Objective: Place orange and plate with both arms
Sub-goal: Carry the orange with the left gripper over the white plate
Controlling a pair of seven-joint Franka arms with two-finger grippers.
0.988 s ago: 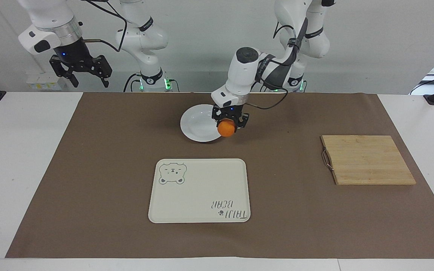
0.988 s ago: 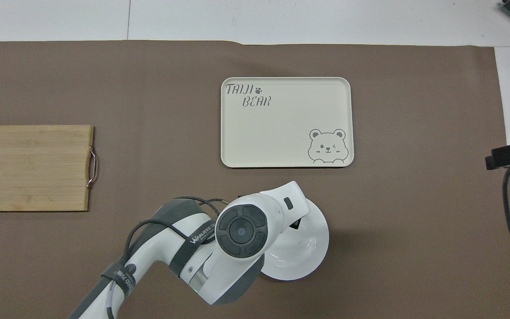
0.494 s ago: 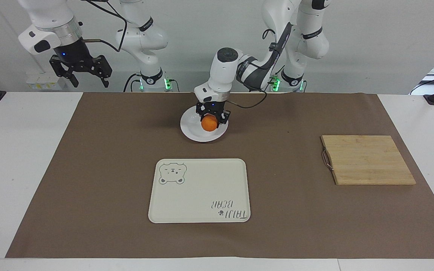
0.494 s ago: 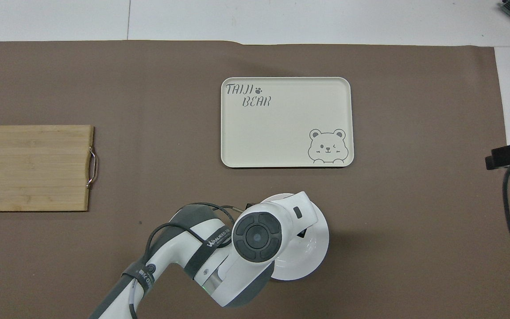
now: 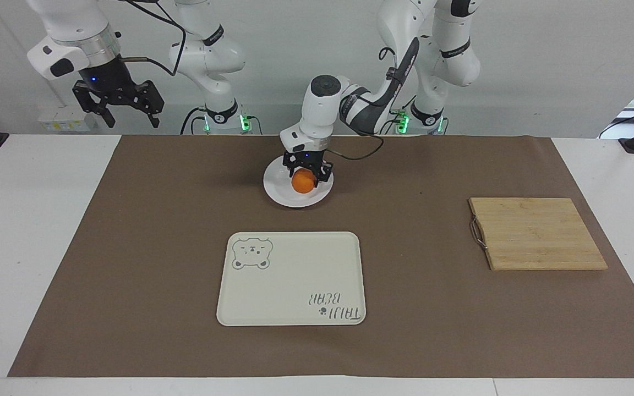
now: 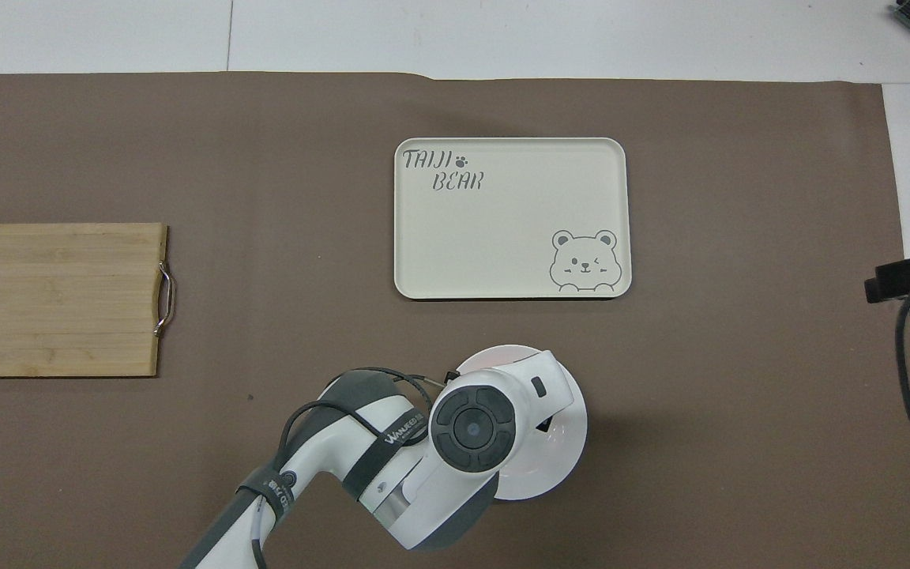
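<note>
Brown mat (image 5: 130, 247) covers the table. Bear-print tray (image 5: 289, 280) lies on it, farther from the robots than the white plate (image 5: 278, 190). Bamboo cutting board (image 5: 537, 234) sits toward the left arm's end. Left gripper (image 5: 306, 175) is low over the plate, fingers either side of the orange (image 5: 303, 181); cannot tell whether they clamp it or stand free. The orange is over the plate's middle. Right gripper (image 5: 121, 113) waits raised at its own end, fingers apart.
</note>
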